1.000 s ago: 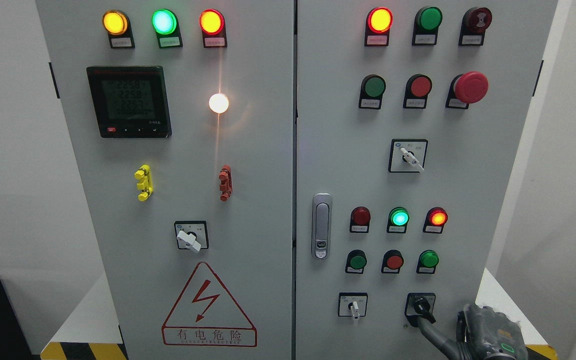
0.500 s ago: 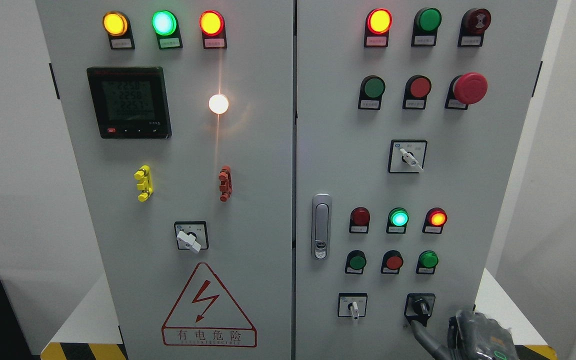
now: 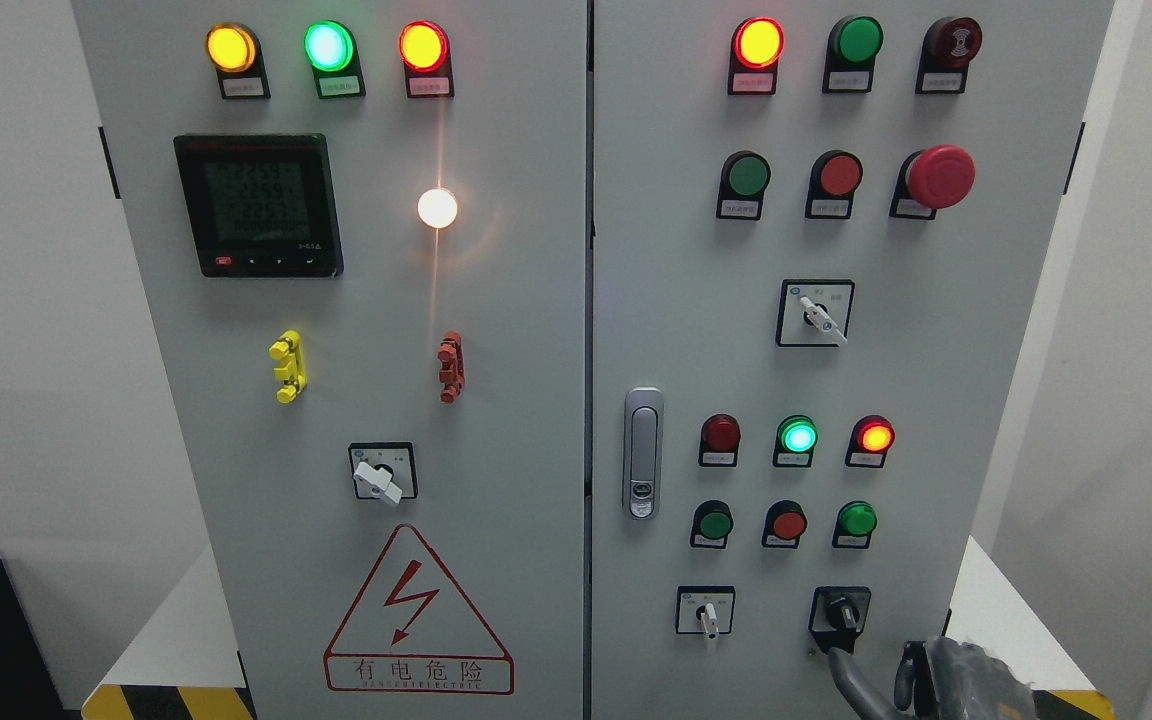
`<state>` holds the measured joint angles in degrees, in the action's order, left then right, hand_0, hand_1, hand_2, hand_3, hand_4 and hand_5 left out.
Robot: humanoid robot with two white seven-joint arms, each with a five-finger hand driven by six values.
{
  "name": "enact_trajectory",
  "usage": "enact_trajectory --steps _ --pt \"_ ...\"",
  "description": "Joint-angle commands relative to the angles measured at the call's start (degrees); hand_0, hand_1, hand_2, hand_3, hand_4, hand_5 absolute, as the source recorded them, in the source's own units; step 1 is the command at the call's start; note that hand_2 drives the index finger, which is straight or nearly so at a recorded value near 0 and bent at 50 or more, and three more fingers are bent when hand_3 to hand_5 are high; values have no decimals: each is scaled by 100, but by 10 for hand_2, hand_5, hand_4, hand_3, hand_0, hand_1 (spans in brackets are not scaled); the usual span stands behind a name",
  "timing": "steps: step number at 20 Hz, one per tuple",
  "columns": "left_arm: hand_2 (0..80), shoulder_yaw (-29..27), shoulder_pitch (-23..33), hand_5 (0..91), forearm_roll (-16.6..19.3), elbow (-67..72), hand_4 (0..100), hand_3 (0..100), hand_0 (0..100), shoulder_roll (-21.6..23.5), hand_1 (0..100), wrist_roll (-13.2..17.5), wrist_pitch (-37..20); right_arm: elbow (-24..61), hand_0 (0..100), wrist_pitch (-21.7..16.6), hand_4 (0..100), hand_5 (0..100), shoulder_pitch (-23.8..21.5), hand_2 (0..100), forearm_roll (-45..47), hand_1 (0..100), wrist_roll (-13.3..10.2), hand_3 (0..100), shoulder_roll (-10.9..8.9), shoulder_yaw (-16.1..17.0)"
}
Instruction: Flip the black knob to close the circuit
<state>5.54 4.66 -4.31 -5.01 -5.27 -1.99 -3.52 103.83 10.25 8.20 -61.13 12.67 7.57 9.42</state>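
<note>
The black knob (image 3: 841, 611) sits in a black square plate at the lower right of the grey cabinet's right door (image 3: 896, 380). Its handle points roughly downward. My right hand (image 3: 868, 662) shows only at the bottom edge, just below the knob. One dark finger (image 3: 841, 672) reaches up toward the plate's lower edge, a short gap away from the knob. The hand is open and holds nothing. Most of it is cut off by the frame. My left arm is out of sight.
A white selector switch (image 3: 706, 612) sits left of the knob, with three buttons (image 3: 786, 523) and three lamps (image 3: 798, 436) above. The door latch (image 3: 643, 452) stands at the seam. A red mushroom stop button (image 3: 939, 176) juts out higher up. White table corners flank the cabinet.
My right hand has sunk toward the bottom edge. Its finger, which lay at the lower edge of the black knob's plate a second ago, has sunk slightly and now ends below the plate.
</note>
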Motion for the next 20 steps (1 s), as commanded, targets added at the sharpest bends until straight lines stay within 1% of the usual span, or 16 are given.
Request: enact_trajectory --steps 1,2,3,4,5,6,7,8,9,10,11,12,14,15,17,20 --pt "0 0 0 0 0 0 0 0 120 0 556 -4 0 638 0 -23 826 743 -529 704 1399 102 -133 953 -1 -573" --pt "0 0 0 0 0 0 0 0 120 0 556 -4 0 769 0 -23 797 685 -669 620 1646 107 -229 908 -1 -573" --pt "0 0 0 0 0 0 0 0 120 0 556 -4 0 892 0 -23 740 609 -784 551 1918 111 -300 843 -10 -573" --pt "0 0 0 0 0 0 0 0 120 0 556 -4 0 1007 0 -23 713 579 -898 512 2243 114 -335 800 -18 -573" --pt "0 0 0 0 0 0 0 0 120 0 556 -4 0 1121 0 -23 605 490 -978 394 2655 120 -336 667 -18 -573" --pt "0 0 0 0 0 0 0 0 120 0 556 -4 0 1227 0 -14 577 457 -1048 358 3138 122 -353 611 -18 -573" --pt "0 0 0 0 0 0 0 0 120 0 556 -4 0 1323 0 3 491 404 -1127 266 3656 126 -353 476 -18 -564" --pt "0 0 0 0 0 0 0 0 120 0 556 -4 0 1438 0 12 394 343 -1232 210 4148 129 -353 405 -27 -555" --pt "0 0 0 0 0 0 0 0 120 0 556 -4 0 1552 0 21 372 328 -1372 182 4614 129 -353 372 -36 -547" --pt "0 0 0 0 0 0 0 0 120 0 556 -4 0 1596 0 -14 310 259 -1530 122 5045 129 -353 290 -36 -538" --pt "0 0 0 0 0 0 0 0 120 0 556 -4 0 1606 0 -57 244 197 -1680 72 5380 124 -371 235 -45 -512" --pt "0 0 0 0 0 0 0 0 120 0 556 -4 0 1614 0 -171 218 172 -1803 56 5627 119 -432 218 -45 -511" --pt "0 0 0 0 0 0 0 0 120 0 556 -4 0 1614 0 -522 114 41 -2076 0 6163 93 -450 141 -62 -503" --pt "0 0 0 0 0 0 0 0 120 0 556 -4 0 1614 0 -672 89 18 -2242 0 6470 90 -441 127 -71 -494" --pt "0 0 0 0 0 0 0 0 120 0 556 -4 0 1614 0 -970 18 0 -2550 0 6990 73 -406 51 -89 -485" --pt "0 0 0 0 0 0 0 0 120 0 556 -4 0 1606 0 -1533 0 0 -3077 0 7597 56 -362 1 -141 -485"
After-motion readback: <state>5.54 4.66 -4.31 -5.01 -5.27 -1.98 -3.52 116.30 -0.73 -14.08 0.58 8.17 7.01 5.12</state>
